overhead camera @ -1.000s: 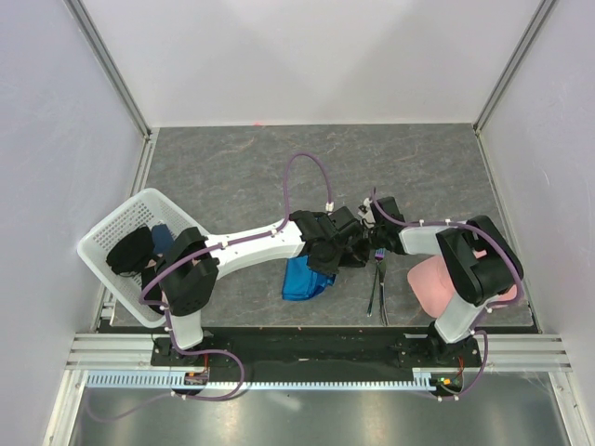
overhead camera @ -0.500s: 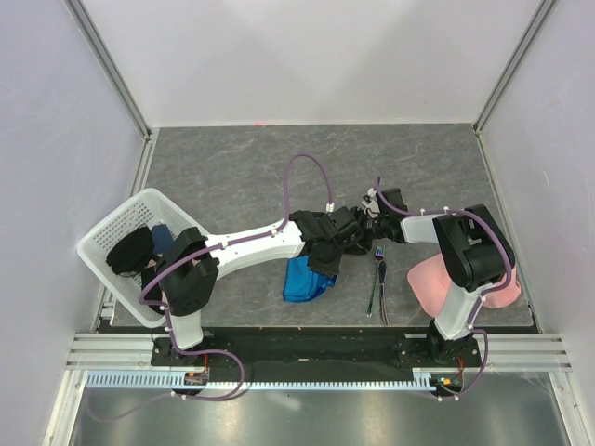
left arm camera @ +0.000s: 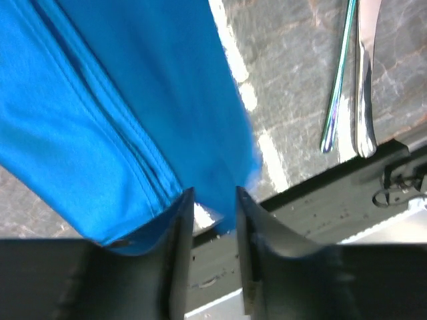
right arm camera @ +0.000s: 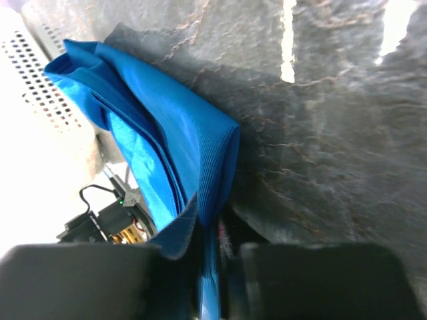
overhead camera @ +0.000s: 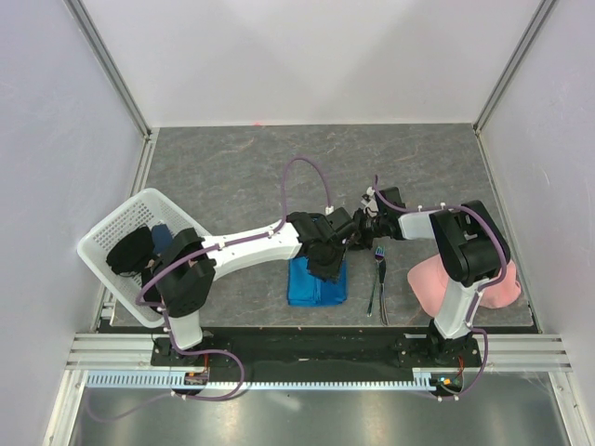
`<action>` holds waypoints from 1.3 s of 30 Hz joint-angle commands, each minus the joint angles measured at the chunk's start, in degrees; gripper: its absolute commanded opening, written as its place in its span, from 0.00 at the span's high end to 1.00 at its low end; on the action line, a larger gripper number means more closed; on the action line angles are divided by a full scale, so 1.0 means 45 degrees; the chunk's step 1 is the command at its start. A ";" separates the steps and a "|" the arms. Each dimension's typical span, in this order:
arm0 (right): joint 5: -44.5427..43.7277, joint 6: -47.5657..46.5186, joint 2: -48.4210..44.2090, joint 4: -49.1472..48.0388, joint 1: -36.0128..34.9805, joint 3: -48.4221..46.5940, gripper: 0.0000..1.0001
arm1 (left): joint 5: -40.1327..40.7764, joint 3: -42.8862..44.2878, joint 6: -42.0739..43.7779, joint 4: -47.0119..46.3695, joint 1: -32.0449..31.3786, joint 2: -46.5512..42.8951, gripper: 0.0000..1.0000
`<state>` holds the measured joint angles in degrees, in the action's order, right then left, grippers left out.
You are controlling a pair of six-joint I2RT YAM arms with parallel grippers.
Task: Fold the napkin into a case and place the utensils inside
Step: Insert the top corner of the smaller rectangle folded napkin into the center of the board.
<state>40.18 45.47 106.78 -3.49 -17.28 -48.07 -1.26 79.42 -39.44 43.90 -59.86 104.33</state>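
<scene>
The blue napkin (overhead camera: 316,283) lies folded in layers on the table near the front edge. My left gripper (overhead camera: 327,258) hovers over its near part; in the left wrist view the left gripper (left arm camera: 214,195) is open, with the cloth's (left arm camera: 133,113) edge just at its fingertips. My right gripper (overhead camera: 352,239) meets it from the right. In the right wrist view the right gripper (right arm camera: 210,233) is shut on a fold of the napkin (right arm camera: 167,140). The fork (overhead camera: 375,282) and knife (overhead camera: 383,302) lie side by side to the right of the napkin, and the utensils (left arm camera: 363,80) also show in the left wrist view.
A pale pink cloth (overhead camera: 432,283) lies under the right arm, right of the utensils. A white perforated basket (overhead camera: 93,243) holding dark items stands tilted at the left edge. The black base rail (overhead camera: 307,346) runs along the front.
The napkin hung bunched from my left gripper; now it lies wider and flatter on the table. The left jaws have opened. The right gripper has moved away from the front edge and closed on the cloth.
</scene>
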 commanded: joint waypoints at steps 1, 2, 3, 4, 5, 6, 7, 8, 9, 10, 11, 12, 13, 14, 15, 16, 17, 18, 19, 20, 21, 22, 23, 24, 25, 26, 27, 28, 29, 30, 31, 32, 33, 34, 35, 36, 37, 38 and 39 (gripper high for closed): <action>-0.0590 -0.0826 0.0099 0.1122 0.0031 -0.0644 0.91 | -0.0656 -0.0420 -0.0434 -0.0380 0.0604 -0.1426 0.57; -0.0629 -0.0886 0.0079 0.1339 0.0031 -0.0838 0.93 | -0.0774 -0.0499 -0.0609 -0.0400 0.0799 -0.1872 0.57; -0.0648 -0.0964 0.0002 0.1515 0.0012 -0.0937 0.96 | -0.0833 -0.0596 -0.0668 -0.0497 0.1246 -0.2070 0.57; -0.0726 -0.1100 -0.0018 0.1942 -0.0008 -0.1054 0.97 | -0.0853 -0.0830 -0.0727 -0.0556 0.1502 -0.2265 0.57; -0.0746 -0.1159 -0.0057 0.2159 -0.0047 -0.1287 0.98 | -0.0873 -0.0948 -0.0766 -0.0692 0.1775 -0.2461 0.58; -0.0785 -0.1218 -0.0096 0.2587 -0.0067 -0.1425 0.99 | -0.0970 -0.1123 -0.0747 -0.0848 0.2435 -0.2424 0.65; -0.0901 -0.1334 -0.0135 0.2804 -0.0183 -0.1658 1.00 | -0.1087 -0.1183 -0.0689 -0.0985 0.2790 -0.2346 0.70; -0.0999 -0.1394 -0.0194 0.3019 -0.0223 -0.1796 1.00 | -0.1223 -0.1222 -0.0669 -0.1102 0.3528 -0.2017 0.74; -0.1116 -0.1433 -0.0233 0.3466 -0.0262 -0.1933 1.00 | -0.1418 -0.1242 -0.0630 -0.1490 0.3845 -0.1801 0.80; -0.1311 -0.1453 -0.0311 0.3586 -0.0339 -0.2127 1.00 | -0.1420 -0.1203 -0.0398 -0.1687 0.4080 -0.1586 0.82; -0.1371 -0.1453 -0.0350 0.3703 -0.0398 -0.2207 1.00 | -0.1439 -0.1145 -0.0241 -0.1844 0.4488 -0.1023 0.85; -0.1449 -0.1414 -0.0370 0.3917 -0.0418 -0.2285 1.00 | -0.1459 -0.0874 -0.0123 -0.2155 0.4667 -0.0747 0.86; -0.1623 -0.1356 -0.0409 0.4035 -0.0476 -0.2382 1.00 | -0.1498 -0.0736 0.0071 -0.2254 0.4804 -0.0377 0.87; -0.1644 -0.1317 -0.0409 0.4133 -0.0477 -0.2422 1.00 | -0.1517 -0.0580 0.0151 -0.2333 0.5037 -0.0102 0.89; -0.1645 -0.1297 -0.0370 0.4211 -0.0535 -0.2480 1.00 | -0.1576 -0.0346 0.0190 -0.2508 0.5155 0.0442 0.89; -0.1722 -0.1277 -0.0389 0.4290 -0.0613 -0.2597 1.00 | -0.1596 -0.0247 0.0287 -0.2606 0.5253 0.0679 0.89; -0.1916 -0.1277 -0.0409 0.4484 -0.0672 -0.2656 1.00 | -0.1712 -0.0149 0.0288 -0.2684 0.5448 0.0895 0.90; -0.1976 -0.1277 -0.0428 0.4544 -0.0692 -0.2715 1.00 | -0.1790 -0.0032 0.0327 -0.2782 0.5508 0.1264 0.90; -0.2054 -0.1238 -0.0448 0.4641 -0.0730 -0.2812 1.00 | -0.1849 0.0027 0.0385 -0.2899 0.5547 0.1442 0.90; -0.2074 -0.1161 -0.0467 0.4700 -0.0750 -0.2890 1.00 | -0.1850 0.0086 0.0424 -0.2939 0.5586 0.1598 0.90; -0.2094 -0.1121 -0.0468 0.4778 -0.0770 -0.2930 1.00 | -0.1850 0.0144 0.0521 -0.2997 0.5606 0.1870 0.90; -0.2152 -0.1082 -0.0487 0.4837 -0.0847 -0.3085 1.00 | -0.1888 0.0145 0.0561 -0.3036 0.5625 0.2009 0.91; -0.2191 -0.1004 -0.0506 0.4953 -0.0906 -0.3164 1.00 | -0.1908 0.0145 0.0581 -0.3095 0.5645 0.2107 0.91; -0.2327 -0.0984 -0.0507 0.5012 -0.0945 -0.3261 1.00 | -0.1986 0.0087 0.0620 -0.3134 0.5645 0.2185 0.91; -0.2425 -0.0926 -0.0507 0.5071 -0.1100 -0.3436 1.00 | -0.2044 0.0067 0.0639 -0.3231 0.5645 0.2340 0.91; -0.2484 -0.0848 -0.0507 0.5130 -0.1179 -0.3554 1.00 | -0.2180 -0.0069 0.0620 -0.3290 0.5645 0.2381 0.91; -0.2581 -0.0635 -0.0507 0.5150 -0.1335 -0.3748 1.00 | -0.2278 -0.0186 0.0581 -0.3426 0.5645 0.2381 0.91; -0.2640 -0.0497 -0.0526 0.5169 -0.1433 -0.3847 1.00 | -0.2337 -0.0323 0.0562 -0.3543 0.5645 0.2342 0.91; -0.2679 -0.0322 -0.0526 0.5169 -0.1492 -0.3945 1.00 | -0.2396 -0.0517 0.0542 -0.3641 0.5645 0.2361 0.91; -0.2738 0.0183 -0.0526 0.5150 -0.1628 -0.4062 1.00 | -0.2455 -0.0597 0.0503 -0.3720 0.5645 0.2342 0.91; -0.2854 0.0400 -0.0526 0.5150 -0.1745 -0.4140 1.00 | -0.2494 -0.0675 0.0484 -0.3778 0.5645 0.2303 0.91; -0.2991 0.0577 -0.0546 0.5130 -0.1843 -0.4199 1.00 | -0.2630 -0.0830 0.0464 -0.3934 0.5645 0.2284 0.91; -0.3147 0.0733 -0.0526 0.5150 -0.2115 -0.4432 1.00 | -0.2689 -0.0890 0.0445 -0.3974 0.5645 0.2283 0.91; -0.3477 0.0986 -0.0449 0.5150 -0.2253 -0.4531 1.00 | -0.2728 -0.0929 0.0425 -0.4013 0.5645 0.2264 0.91; -0.3616 0.1163 -0.0409 0.5169 -0.2370 -0.4609 1.00 | -0.2787 -0.0968 0.0425 -0.4071 0.5645 0.2264 0.92; -0.3753 0.1358 -0.0332 0.5169 -0.2545 -0.4687 1.00 | -0.2806 -0.0969 0.0444 -0.4111 0.5645 0.2283 0.92; -0.3947 0.1708 -0.0176 0.5169 -0.2644 -0.4707 1.00 | -0.2845 -0.0949 0.0483 -0.4111 0.5645 0.2303 0.91; -0.4104 0.1847 -0.0136 0.5169 -0.2742 -0.4707 1.00 | -0.2942 -0.0930 0.0522 -0.4130 0.5645 0.2361 0.91; -0.4202 0.1945 0.0019 0.5169 -0.2955 -0.4727 1.00 | -0.2963 -0.0930 0.0542 -0.4130 0.5645 0.2381 0.91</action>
<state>25.08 48.90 106.56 19.46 -28.27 -66.78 -12.84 76.16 -38.92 27.46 -34.33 114.28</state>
